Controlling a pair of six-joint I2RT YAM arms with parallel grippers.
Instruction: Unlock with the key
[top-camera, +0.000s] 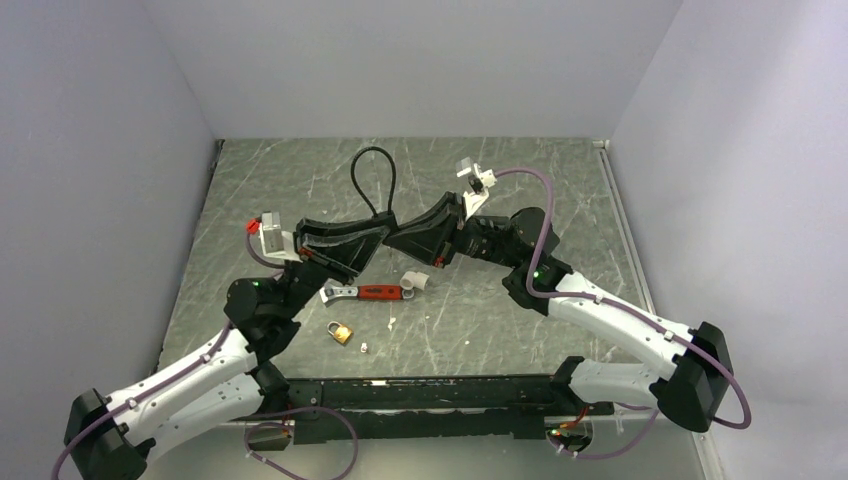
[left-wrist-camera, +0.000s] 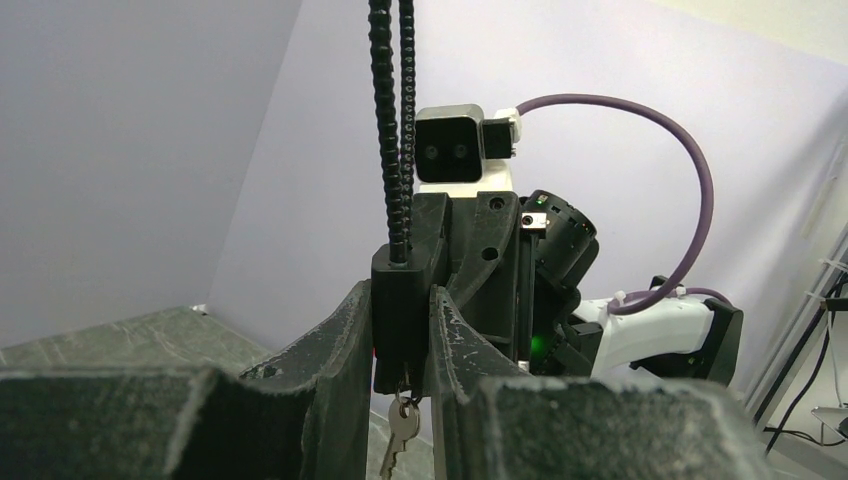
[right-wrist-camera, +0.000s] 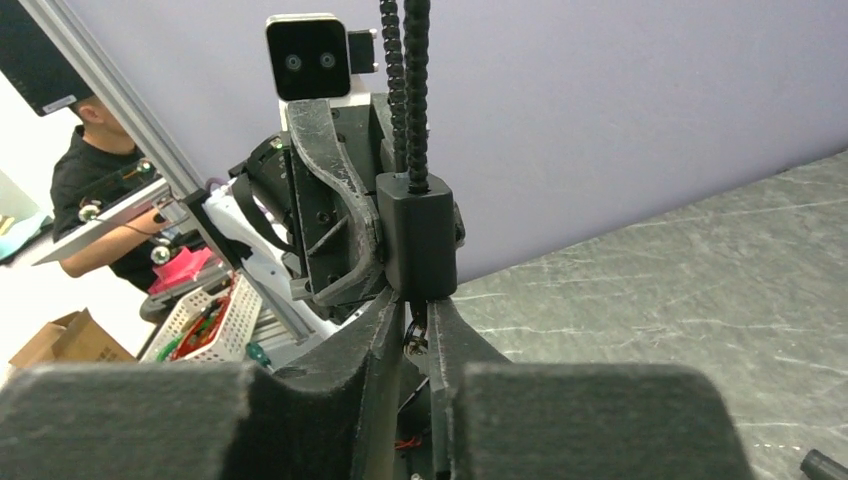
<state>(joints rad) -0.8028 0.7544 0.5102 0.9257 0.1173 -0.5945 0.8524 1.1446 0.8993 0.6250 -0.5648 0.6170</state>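
Nearest the arm bases, on the table, lie a brass padlock and a small white scrap, and just beyond them a red-handled wrench; we judge none of these to be in play, since both arms meet above and past them. There the left gripper is clenched on the black lock body, one finger pressed to each flank. It holds the body upright with the keyhole end facing down, which we read as bracing it so the other arm can work underneath. The key hangs from the underside of that body on a little ring, dangling between the left fingers and touching neither. The right gripper comes in from the opposite side with its jaws drawn close together just under the body, and a small metal piece sits in the narrow gap. Whether they pinch it we cannot tell. Farther back the black cable rises out of the lock's top in a loop toward the rear wall, both ends seated, so we take the lock as not yet opened
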